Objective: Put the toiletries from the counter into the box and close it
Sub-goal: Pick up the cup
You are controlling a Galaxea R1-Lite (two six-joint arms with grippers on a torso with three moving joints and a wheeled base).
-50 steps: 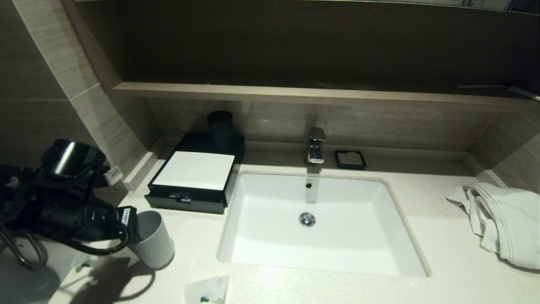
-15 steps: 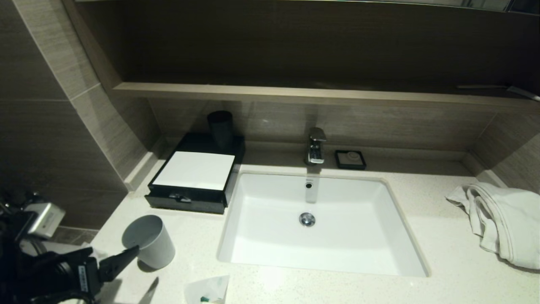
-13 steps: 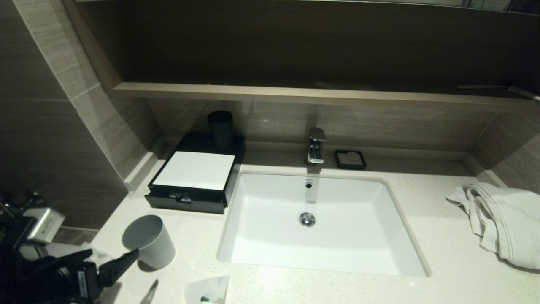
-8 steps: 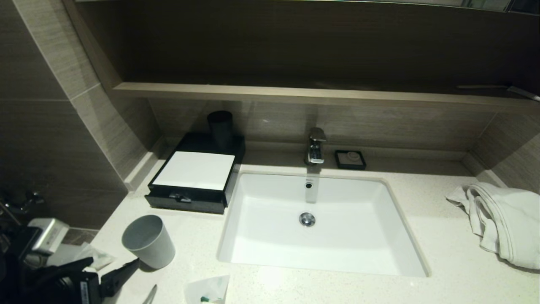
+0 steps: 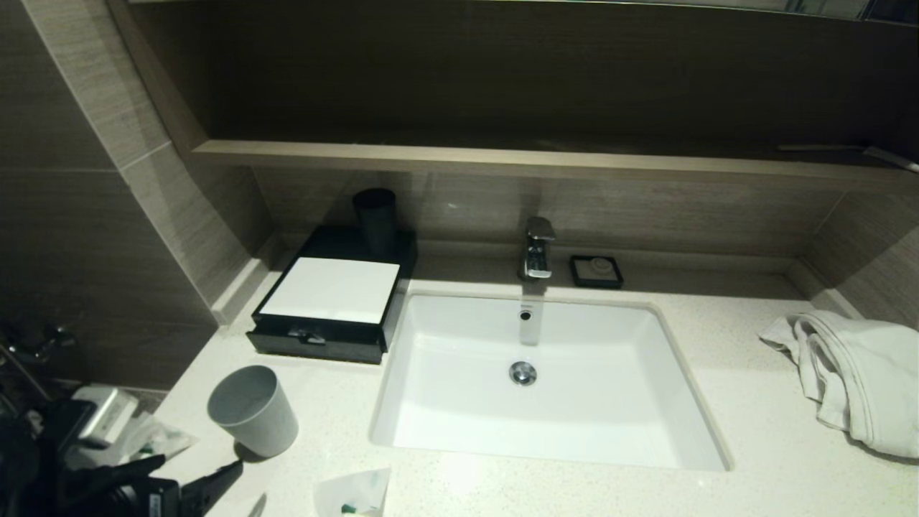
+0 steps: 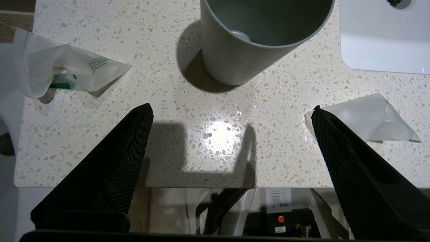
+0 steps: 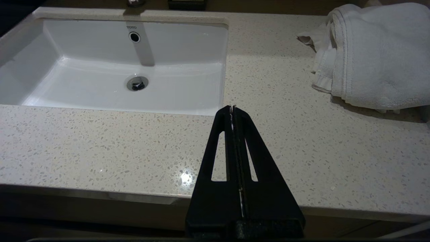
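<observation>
You have two sachets (image 6: 67, 72) (image 6: 369, 122) in reach of the left gripper (image 6: 231, 124), both lying flat on the counter (image 6: 215, 141): from the gap between the fingers, one sits at ten o'clock, the other at three o'clock with its edge tucked behind the finger there. A third may be showing only as a white edge at nine o'clock; I cannot tell. None is picked up yet, so you are at the approach to the first grab. The left jaws stand spread wide over bare stone, holding nothing.

Next you must choose one sachet, centre the jaws over it and come down. The film is thin, crinkly and translucent, with a small green item inside; it will likely slide and crumple rather than resist. The grey cup (image 6: 262, 37) at twelve o'clock is smooth, round and easy to knock.

The box (image 5: 327, 301), black with a flat white top, sits well away at the back beside the sink (image 5: 546, 380), its drawer barely ajar. The right gripper (image 7: 232, 109) rests clenched at the counter's front edge.
</observation>
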